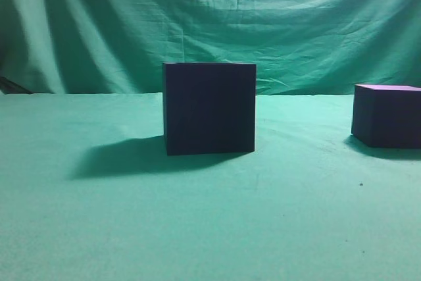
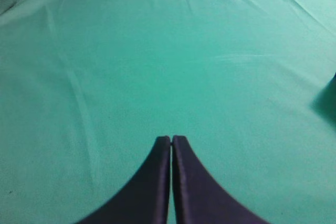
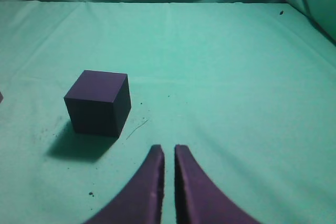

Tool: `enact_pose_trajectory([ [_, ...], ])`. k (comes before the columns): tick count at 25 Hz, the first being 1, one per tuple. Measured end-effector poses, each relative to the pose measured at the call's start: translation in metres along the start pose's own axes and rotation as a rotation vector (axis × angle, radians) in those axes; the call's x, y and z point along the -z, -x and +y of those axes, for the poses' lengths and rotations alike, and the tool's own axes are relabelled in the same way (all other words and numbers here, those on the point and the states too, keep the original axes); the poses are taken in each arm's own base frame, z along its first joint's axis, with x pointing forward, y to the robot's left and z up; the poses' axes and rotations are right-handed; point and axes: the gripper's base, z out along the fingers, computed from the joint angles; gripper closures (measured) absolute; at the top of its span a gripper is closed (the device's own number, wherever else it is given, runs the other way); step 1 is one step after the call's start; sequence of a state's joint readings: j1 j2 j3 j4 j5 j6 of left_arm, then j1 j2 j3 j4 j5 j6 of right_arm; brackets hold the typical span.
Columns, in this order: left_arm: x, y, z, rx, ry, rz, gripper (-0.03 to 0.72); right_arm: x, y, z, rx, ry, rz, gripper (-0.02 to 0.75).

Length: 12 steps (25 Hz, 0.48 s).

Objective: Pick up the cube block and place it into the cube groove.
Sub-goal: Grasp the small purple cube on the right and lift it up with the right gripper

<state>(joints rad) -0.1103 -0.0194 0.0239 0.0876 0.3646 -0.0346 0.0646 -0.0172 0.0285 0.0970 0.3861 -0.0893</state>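
The cube block (image 1: 388, 116), small and dark purple with a lighter purple top, sits on the green cloth at the far right of the exterior view. It also shows in the right wrist view (image 3: 98, 103), ahead and to the left of my right gripper (image 3: 169, 149), which is shut and empty, well short of the block. The cube groove (image 1: 209, 108), a larger near-black box, stands in the middle of the table. My left gripper (image 2: 171, 139) is shut and empty over bare cloth. Neither gripper shows in the exterior view.
A green cloth (image 1: 197, 228) covers the table and hangs as a backdrop (image 1: 210, 24). The groove casts a shadow to its left (image 1: 122, 156). A dark shape (image 2: 331, 98) sits at the right edge of the left wrist view.
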Motion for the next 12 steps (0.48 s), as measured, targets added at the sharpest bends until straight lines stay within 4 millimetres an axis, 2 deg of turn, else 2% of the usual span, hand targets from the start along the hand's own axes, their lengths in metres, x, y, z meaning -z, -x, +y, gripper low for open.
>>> enact_pose_trajectory([
  [12, 0.0, 0.0, 0.0, 0.0, 0.0, 0.0, 0.688, 0.0, 0.0, 0.0, 0.0, 0.0, 0.0, 0.69],
])
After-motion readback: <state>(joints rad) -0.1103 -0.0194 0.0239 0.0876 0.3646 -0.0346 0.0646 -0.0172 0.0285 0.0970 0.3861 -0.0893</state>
